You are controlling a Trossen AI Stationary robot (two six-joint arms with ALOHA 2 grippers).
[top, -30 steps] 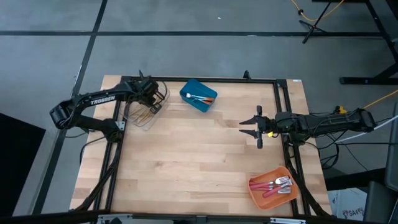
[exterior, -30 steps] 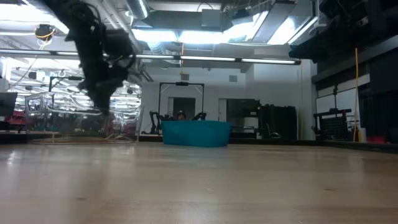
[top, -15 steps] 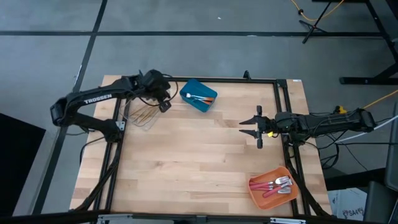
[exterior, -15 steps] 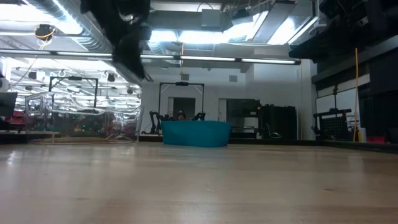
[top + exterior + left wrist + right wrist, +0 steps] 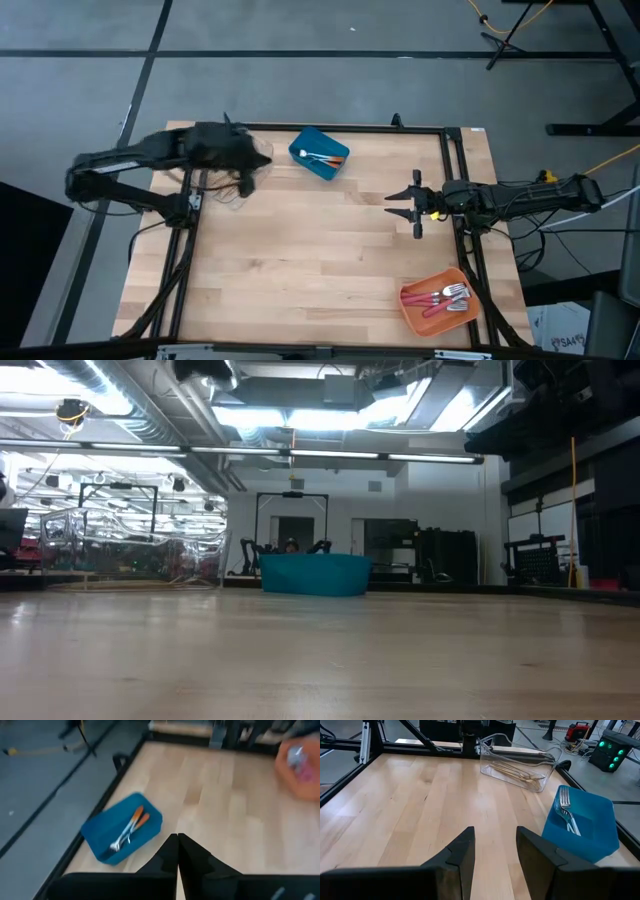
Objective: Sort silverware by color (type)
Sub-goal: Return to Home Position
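Silverware (image 5: 322,157) in bins (image 5: 410,312) at table (image 5: 320,260) edges, left gripper (image 5: 177,839) closed by clear bin (image 5: 487,766), right gripper (image 5: 495,832) open

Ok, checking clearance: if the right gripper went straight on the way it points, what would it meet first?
The right gripper points across the table; the first thing in line looks like the clear bin, though depth is unclear.

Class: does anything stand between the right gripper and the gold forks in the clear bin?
Nothing on the table does: bare wood runs from the open right gripper to the gold forks' clear bin; the left arm hangs above it.
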